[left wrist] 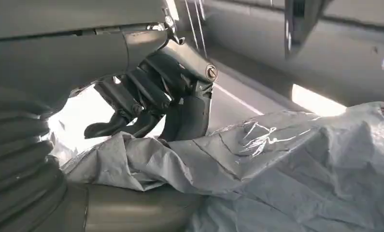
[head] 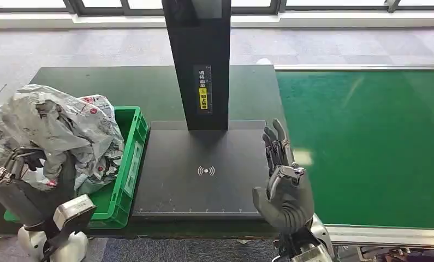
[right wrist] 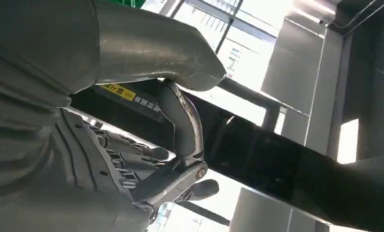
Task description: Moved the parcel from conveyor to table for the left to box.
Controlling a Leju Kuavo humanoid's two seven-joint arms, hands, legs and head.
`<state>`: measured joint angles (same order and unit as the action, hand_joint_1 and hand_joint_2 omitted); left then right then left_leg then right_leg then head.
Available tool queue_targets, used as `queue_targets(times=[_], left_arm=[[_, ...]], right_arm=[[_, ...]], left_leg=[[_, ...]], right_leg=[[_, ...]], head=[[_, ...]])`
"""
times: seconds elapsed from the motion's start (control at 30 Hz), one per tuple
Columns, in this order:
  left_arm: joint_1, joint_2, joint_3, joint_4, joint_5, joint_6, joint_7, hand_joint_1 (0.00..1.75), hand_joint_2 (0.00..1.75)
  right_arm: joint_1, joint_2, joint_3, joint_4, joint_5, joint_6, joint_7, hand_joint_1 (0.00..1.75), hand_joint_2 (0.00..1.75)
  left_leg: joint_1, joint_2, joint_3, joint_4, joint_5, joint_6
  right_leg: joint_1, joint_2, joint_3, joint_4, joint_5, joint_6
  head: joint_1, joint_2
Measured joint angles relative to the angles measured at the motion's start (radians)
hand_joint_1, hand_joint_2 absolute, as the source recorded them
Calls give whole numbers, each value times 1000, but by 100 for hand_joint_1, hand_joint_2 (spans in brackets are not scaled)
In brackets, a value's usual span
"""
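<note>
A vertical label (head: 203, 89) with white Chinese characters above a yellow strip is seen on the black post (head: 198, 54) at the upper centre; its characters are too small to be read. A white contactless wave symbol (head: 206, 171) is printed on the black base plate (head: 171, 185). Red marks on the grey parcel (head: 67, 131) at the left cannot be read.

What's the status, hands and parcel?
Left hand grips crumpled grey plastic parcel over green plastic crate. Right hand open, empty. Nothing in the way.
</note>
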<state>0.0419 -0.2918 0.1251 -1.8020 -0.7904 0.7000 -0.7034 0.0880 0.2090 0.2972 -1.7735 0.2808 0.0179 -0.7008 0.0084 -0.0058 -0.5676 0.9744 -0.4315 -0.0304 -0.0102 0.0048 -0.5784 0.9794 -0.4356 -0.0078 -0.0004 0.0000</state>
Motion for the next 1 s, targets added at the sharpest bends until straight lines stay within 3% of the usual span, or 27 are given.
queue_targets(times=[0.07, 0.2, 0.33, 0.4, 0.5, 0.57, 0.7, 0.97, 1.0], left_arm=[[7, 5, 65, -107, 96, 0, 2, 175, 175], [-90, 18, 213, -117, 83, 0, 5, 175, 175], [-242, 38, 353, -31, -247, -1, 54, 175, 175], [-316, 60, 411, 59, -473, -2, 175, 175, 175], [-403, 117, 408, 269, -699, -11, 433, 175, 175], [-453, 154, 388, 403, -705, -17, 561, 175, 175], [-574, 244, 247, 686, -706, -89, 773, 175, 175], [-677, 295, 100, 1017, -706, -147, 867, 175, 175], [-681, 299, 98, 1038, -706, -147, 870, 77, 175]], right_arm=[[-13, -1, 0, 0, -21, 12, 0, 0, 175], [-30, -1, 1, 9, -31, 26, 0, 0, 175], [-51, 0, 4, 26, -41, 46, 0, 0, 175], [-58, 0, 11, 30, -40, 48, 0, 0, 175], [-61, 0, 18, 36, -36, 40, 0, 0, 175], [-60, 0, 22, 37, -34, 29, 0, 0, 175], [-56, 0, 29, 37, -26, 25, 0, 0, 175], [-68, 0, 29, 41, -22, 58, 0, 0, 175], [-71, 0, 29, 43, -22, 60, 0, 0, 175]], left_leg=[[0, 0, 0, 0, 0, 0], [1, -1, 0, 0, 1, -1], [1, -2, 0, 0, 5, -1], [0, -2, 0, 0, 5, -1], [1, -2, 0, 0, 7, -2], [1, -1, 0, 0, 7, -3], [1, -2, -2, 1, 8, -2], [0, 0, -3, 1, 8, -2], [0, 0, -3, 1, 8, -2]], right_leg=[[0, 0, -1, 0, 0, 0], [0, 0, -1, 0, 0, 0], [1, -1, -1, 0, 2, -1], [1, -1, -1, 0, 3, -1], [1, -1, -2, 0, 5, -2], [1, 1, -4, 0, 6, -3], [1, 0, -4, 0, 7, -2], [0, 3, -6, 0, 8, -2], [0, 2, -6, 0, 8, -2]], head=[[0, 0], [0, 0], [0, 0], [0, 0], [0, 0], [0, 0], [0, 0], [0, 0], [0, 0]])
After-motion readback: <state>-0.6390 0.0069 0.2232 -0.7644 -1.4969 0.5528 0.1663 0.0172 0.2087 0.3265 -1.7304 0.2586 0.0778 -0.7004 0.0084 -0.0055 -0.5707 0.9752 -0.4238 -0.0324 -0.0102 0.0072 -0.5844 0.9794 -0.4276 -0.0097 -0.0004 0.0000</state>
